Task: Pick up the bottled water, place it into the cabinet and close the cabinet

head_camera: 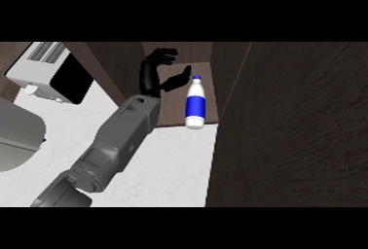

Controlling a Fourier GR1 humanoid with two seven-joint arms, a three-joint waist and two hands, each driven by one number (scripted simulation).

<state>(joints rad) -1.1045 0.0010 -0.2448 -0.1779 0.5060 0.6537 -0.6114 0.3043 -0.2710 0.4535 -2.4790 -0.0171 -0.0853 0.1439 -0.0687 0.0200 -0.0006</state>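
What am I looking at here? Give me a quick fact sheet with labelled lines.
bottle: bottled water, white with blue label and blue cap, standing on the cabinet shelf
robot hand: left robot hand, fingers open, just left of the bottle, not holding it
other robot hand: not in view
cabinet door: dark wood door, open, at the right
counter: white marble counter
other item: white appliance, upper left

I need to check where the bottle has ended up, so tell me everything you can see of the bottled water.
The bottled water is a slim white bottle with a blue cap and a broad blue label band round its middle. It looks like plastic. It stands on the dark wood cabinet shelf, its base near the shelf's front edge, beside the cabinet's right wall. The left hand is just left of it, fingers spread open, the thumb near the bottle's neck; whether they touch cannot be told.
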